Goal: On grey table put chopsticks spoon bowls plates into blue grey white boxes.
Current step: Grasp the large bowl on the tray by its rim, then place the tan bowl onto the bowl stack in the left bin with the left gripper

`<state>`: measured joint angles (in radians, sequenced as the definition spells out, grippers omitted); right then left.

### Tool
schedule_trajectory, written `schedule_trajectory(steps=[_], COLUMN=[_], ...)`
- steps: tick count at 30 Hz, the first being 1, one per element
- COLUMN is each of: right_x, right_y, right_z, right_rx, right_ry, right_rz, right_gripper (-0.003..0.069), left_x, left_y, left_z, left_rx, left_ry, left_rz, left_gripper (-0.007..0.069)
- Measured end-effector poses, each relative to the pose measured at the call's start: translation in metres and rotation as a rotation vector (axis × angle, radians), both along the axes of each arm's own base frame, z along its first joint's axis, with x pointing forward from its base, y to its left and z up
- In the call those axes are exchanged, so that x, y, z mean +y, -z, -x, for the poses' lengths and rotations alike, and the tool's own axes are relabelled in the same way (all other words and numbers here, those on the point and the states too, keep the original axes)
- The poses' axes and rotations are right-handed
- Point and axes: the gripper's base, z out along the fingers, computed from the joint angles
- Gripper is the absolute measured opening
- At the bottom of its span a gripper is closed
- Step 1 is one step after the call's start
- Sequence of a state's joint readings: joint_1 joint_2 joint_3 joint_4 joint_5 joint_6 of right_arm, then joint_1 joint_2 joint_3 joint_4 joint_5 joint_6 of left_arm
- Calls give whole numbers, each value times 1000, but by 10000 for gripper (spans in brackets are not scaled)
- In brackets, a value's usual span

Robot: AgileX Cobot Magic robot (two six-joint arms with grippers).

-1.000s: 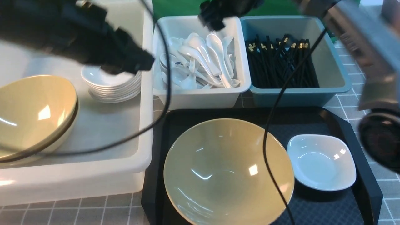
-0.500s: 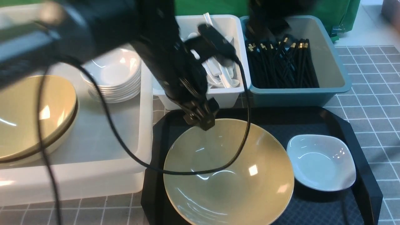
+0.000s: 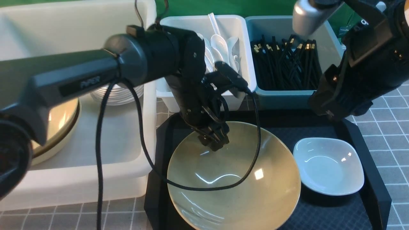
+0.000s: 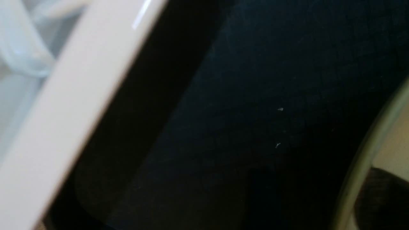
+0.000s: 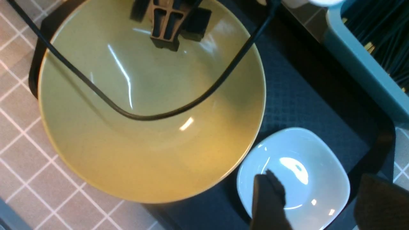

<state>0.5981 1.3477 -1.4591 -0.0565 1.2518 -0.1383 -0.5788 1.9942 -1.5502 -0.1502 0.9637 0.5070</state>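
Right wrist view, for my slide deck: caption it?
Open right gripper hovers over the white plate beside the tan bowl on the black tray.

Left arm (image 3: 153,60), cable (image 5: 143,117) cross tan bowl (image 3: 249,198); white plate (image 3: 329,166) beside it open from above

Under the left gripper (image 3: 215,145) jaws the bowl (image 3: 233,185) is smoothly glazed, olive-tan and highly glossy, throwing bright highlights. Below the right gripper (image 5: 316,182) jaws the small dish (image 5: 300,159) is glossy white. The black tray (image 3: 322,214) beneath both has a matt, finely textured floor and a smoother rim. Beyond the jaws, the large translucent white box (image 3: 80,182), small white box (image 3: 204,100) and blue-grey box (image 3: 284,99) look like smooth plastic; the spoons (image 3: 220,43) gleam white, the chopsticks (image 3: 284,70) show little shine, the table (image 3: 394,105) is matt grey
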Motion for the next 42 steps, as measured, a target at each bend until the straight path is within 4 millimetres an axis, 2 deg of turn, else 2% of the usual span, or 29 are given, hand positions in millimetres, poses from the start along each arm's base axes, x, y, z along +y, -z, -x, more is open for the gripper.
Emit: schedule_trajectory(steps=[1,2,3,5,6,9,10,11,13,15,17,19,20,22,23,24,27,29,30,32,34,36,42], right_x=[0,0,0,0,0,0,1,2,7,11,16,22,24,36,40,44,54,57,57,58,58,59,63], right_y=[0,1,1,0,0,0,-1,-1,-3,-6,-12,-21,-23,-37,-41,-46,-56,-59,-60,-60,-60,-58,-53], right_z=[0,0,0,0,0,1,0,0,0,1,4,9,10,21,25,29,40,44,44,45,43,41,36], right_rx=[0,-1,-1,-5,-6,-11,-20,-24,-36,-40,-46,-67,-70,-113,-127,-148,-187,-206,-205,-215,-222,-224,-216], right_ry=[-5,-15,-18,-29,-31,-45,-53,-58,-95,-131,-176,-229,-241,-328,-354,-386,-461,-490,-492,-501,-499,-499,-498], right_rz=[4,10,12,17,18,13,4,-1,-46,-89,-138,-175,-183,-210,-216,-228,-251,-256,-257,-253,-239,-227,-207], right_gripper=[376,349,327,242,223,78,52,46,33,33,33,33,33,33,33,33,34,34,34,34,34,34,36], left_x=[0,-1,-1,-1,0,3,8,10,28,48,81,122,132,193,208,236,299,330,336,364,384,395,407], left_y=[0,-4,-10,-34,-37,-85,-106,-113,-159,-191,-219,-241,-244,-254,-251,-250,-231,-213,-212,-192,-171,-151,-97], left_z=[0,2,4,8,9,15,17,18,28,38,48,56,58,68,71,76,90,97,98,105,109,109,97], left_rx=[2,12,31,41,39,-24,-85,-100,-174,-220,-262,-299,-307,-359,-361,-380,-373,-350,-356,-348,-345,-342,-274], left_ry=[2,5,2,-18,-17,-45,-47,-54,-114,-177,-272,-402,-434,-650,-705,-812,-1075,-1206,-1229,-1338,-1416,-1462,-1496], left_rz=[-1,-2,5,34,35,90,97,101,173,241,301,334,338,346,340,337,354,396,408,470,518,539,530], left_gripper=[223,128,101,33,29,4,6,6,6,5,2,0,0,0,0,0,3,3,3,3,3,3,7])
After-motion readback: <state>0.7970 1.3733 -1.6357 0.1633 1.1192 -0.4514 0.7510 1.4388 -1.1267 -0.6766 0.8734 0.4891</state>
